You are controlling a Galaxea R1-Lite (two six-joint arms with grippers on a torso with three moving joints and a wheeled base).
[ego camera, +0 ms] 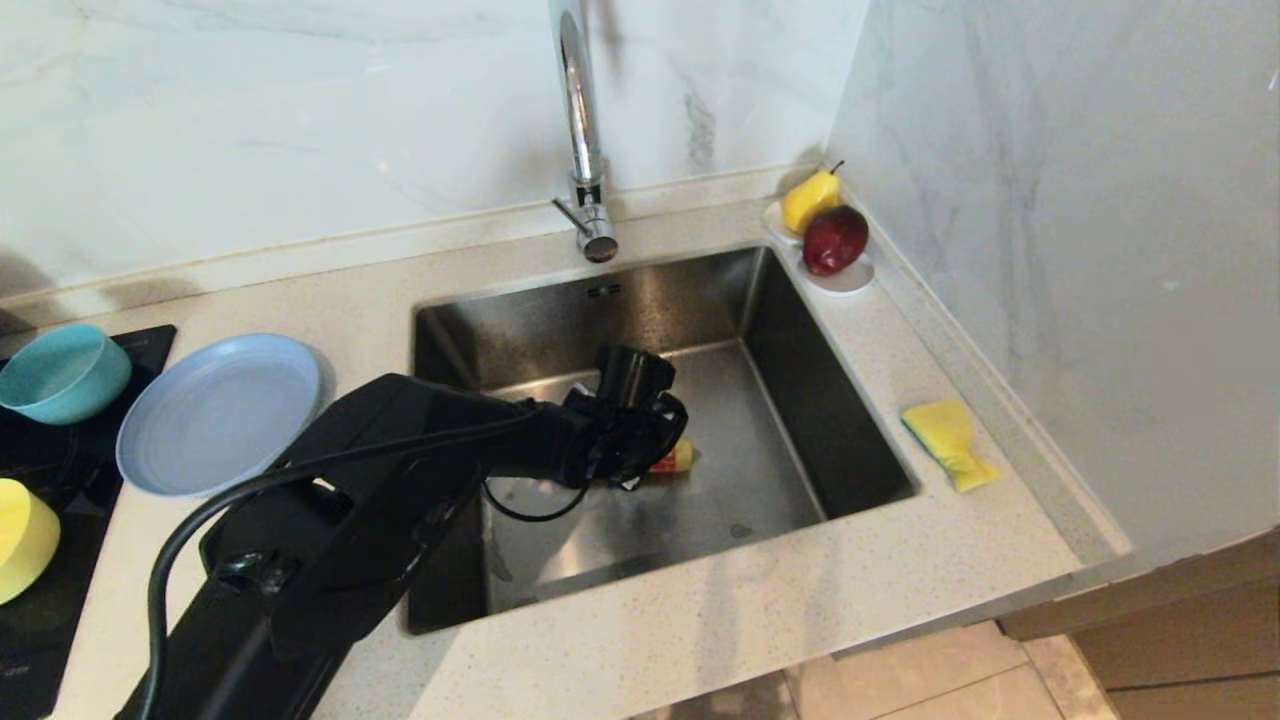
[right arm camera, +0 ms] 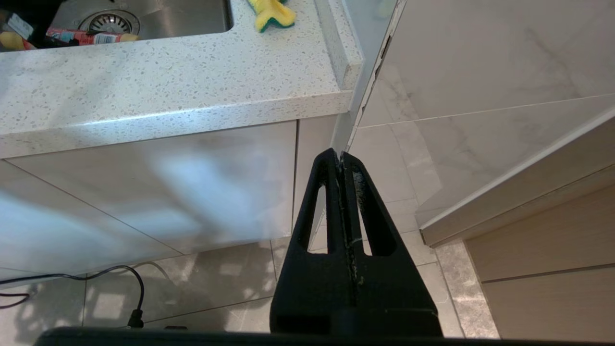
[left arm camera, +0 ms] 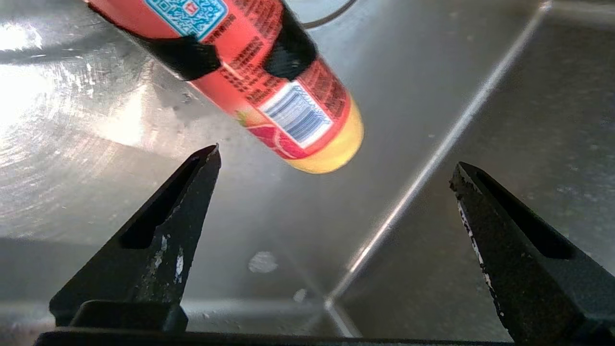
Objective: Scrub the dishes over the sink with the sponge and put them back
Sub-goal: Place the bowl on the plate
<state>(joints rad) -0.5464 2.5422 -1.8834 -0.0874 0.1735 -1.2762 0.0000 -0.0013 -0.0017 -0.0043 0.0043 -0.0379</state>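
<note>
Left gripper (left arm camera: 336, 163) low inside sink (ego camera: 800, 400), jaws spread wide, empty, just beside lying detergent bottle (left arm camera: 269, 81); likely to clear it away. Sponge (ego camera: 948, 442) on tabletop (ego camera: 750, 590), right of sink. Plate (ego camera: 215, 415), teal bowl (ego camera: 62, 372), yellow bowl (ego camera: 22, 540) wait at left. Right gripper (right arm camera: 341, 163) clenched, parked just past tabletop edge.

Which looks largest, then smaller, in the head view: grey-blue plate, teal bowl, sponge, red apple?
1. Grey-blue plate, clearly largest.
2. Teal bowl.
3. Sponge and red apple: they look about alike, and the apple sits farther away, so unranked.
</note>
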